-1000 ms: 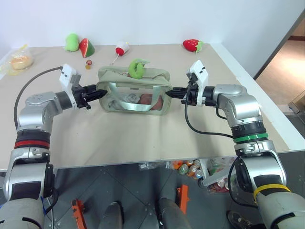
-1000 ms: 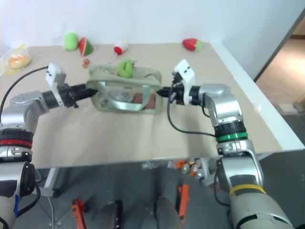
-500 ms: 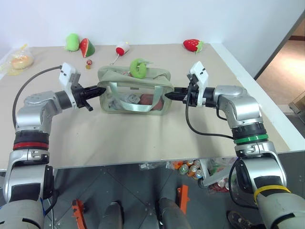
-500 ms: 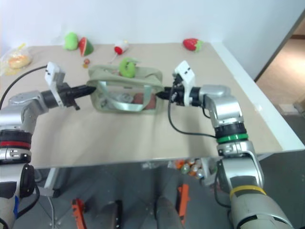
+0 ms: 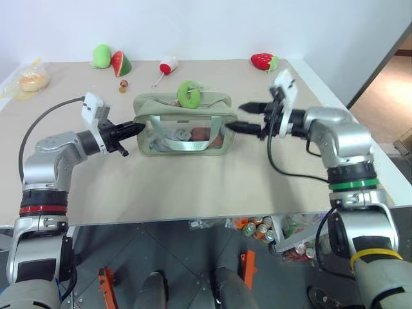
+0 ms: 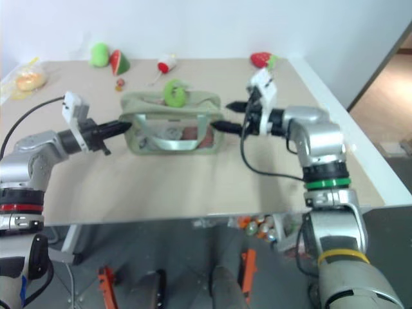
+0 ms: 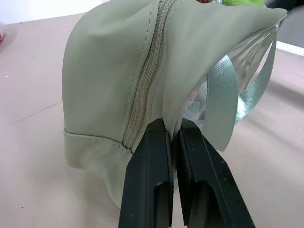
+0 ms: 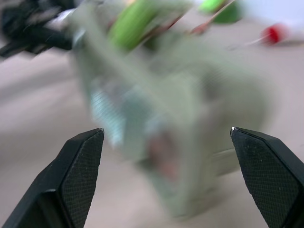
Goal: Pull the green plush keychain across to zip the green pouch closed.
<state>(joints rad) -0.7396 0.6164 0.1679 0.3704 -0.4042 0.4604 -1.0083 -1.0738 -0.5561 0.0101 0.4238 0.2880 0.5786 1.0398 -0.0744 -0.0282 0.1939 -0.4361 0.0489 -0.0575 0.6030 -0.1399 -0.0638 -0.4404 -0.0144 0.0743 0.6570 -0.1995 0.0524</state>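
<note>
Jaws on the left gripper (image 7: 173, 142) are clenched on the fabric at the left end of the green pouch (image 5: 183, 125), just beside the zipper seam, anchoring it. Jaws on the right gripper (image 5: 248, 117) stand released and wide, empty, just off the pouch's right end. The pouch sits mid-tabletop (image 5: 193, 187), with the green plush keychain (image 5: 189, 94) resting on its top near the middle of the zipper line, untouched.

Judgement: the step in hand is the approach to the pull; the zip is not yet drawn. The next move calls for the right gripper to reach over the pouch top, close on the keychain, and draw it along the zipper while the left holds firm.
</note>
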